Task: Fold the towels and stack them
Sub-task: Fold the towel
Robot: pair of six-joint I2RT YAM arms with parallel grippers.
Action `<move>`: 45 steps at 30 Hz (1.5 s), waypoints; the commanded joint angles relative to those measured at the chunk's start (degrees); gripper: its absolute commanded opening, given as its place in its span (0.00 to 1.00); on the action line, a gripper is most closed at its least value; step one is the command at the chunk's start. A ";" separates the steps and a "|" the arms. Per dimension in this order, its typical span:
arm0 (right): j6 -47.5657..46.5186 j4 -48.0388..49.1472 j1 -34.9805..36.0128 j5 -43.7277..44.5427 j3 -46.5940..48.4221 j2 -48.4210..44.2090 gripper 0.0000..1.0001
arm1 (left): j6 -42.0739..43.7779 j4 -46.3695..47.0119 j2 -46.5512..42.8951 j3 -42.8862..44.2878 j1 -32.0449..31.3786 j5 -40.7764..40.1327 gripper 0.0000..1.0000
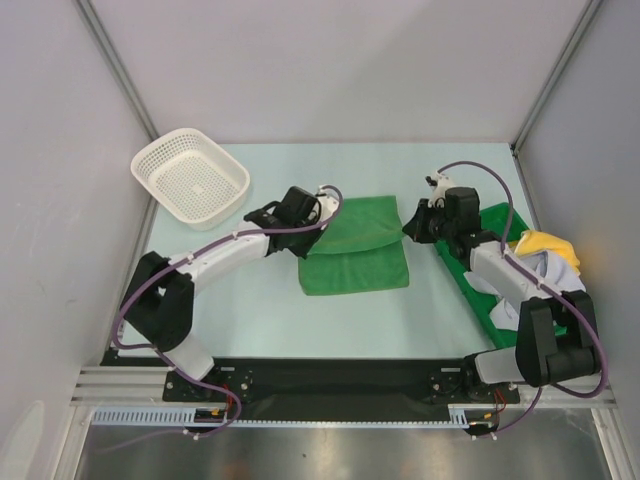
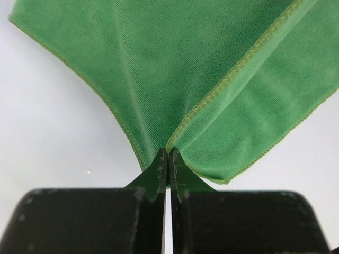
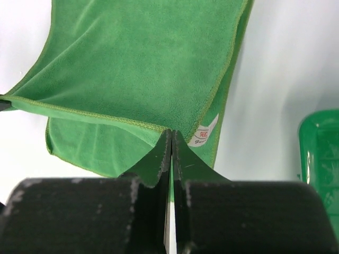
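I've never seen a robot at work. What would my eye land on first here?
The green towel in the middle of the table, half folded, with the left pincer and the right pincer each shut on one of its edges. Next, the white basket at the far left corner, and the green tray on the right, with a yellow towel bunched up there.

Towel [image 1: 355,250]: mid-tabletop [image 1: 250,310], between our left hand [image 2: 168,156] and right hand [image 3: 171,135].
Basket [image 1: 190,177]: far-left corner, behind left hand.
Tray [image 1: 495,218]: right edge, other towels [image 1: 550,258] on it.
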 commanded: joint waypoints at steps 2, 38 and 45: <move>0.53 -1.96 0.29 0.03 -1.36 -3.46 0.00 | -3.78 -1.12 -2.64 -1.27 -1.22 0.49 0.00; 23.20 -22.78 8.46 21.10 3.47 7.70 0.34 | -35.69 -0.17 -3.16 -11.47 3.09 4.09 0.61; 29.89 -23.49 9.17 22.70 2.33 8.23 0.34 | -41.23 8.27 -3.52 -17.62 4.58 9.89 0.58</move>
